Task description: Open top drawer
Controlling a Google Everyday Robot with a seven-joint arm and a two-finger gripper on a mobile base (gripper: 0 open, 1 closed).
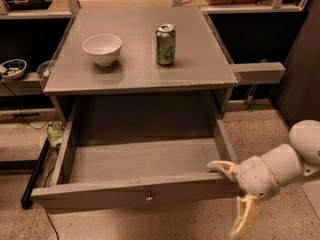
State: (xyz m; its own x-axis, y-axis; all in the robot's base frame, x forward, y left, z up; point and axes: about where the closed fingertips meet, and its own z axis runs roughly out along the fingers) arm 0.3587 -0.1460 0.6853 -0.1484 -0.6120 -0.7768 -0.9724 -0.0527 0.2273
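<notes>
The top drawer [135, 194] is a wide grey drawer under the grey cabinet top. It stands pulled far out, its inside bare, with a small round metal knob [149, 198] at the centre of its front panel. My gripper [233, 194] is at the drawer's front right corner, beside the end of the front panel. It is open and holds nothing. One cream finger [221, 166] lies at the top of the drawer's right wall, the other [245, 218] hangs below it over the floor.
A white bowl [102, 48] and a green soda can [165, 44] stand on the cabinet top [200, 69]. A shelf at the left carries a small bowl [12, 68]. A black bar [34, 176] and a cable lie on the speckled floor at the left.
</notes>
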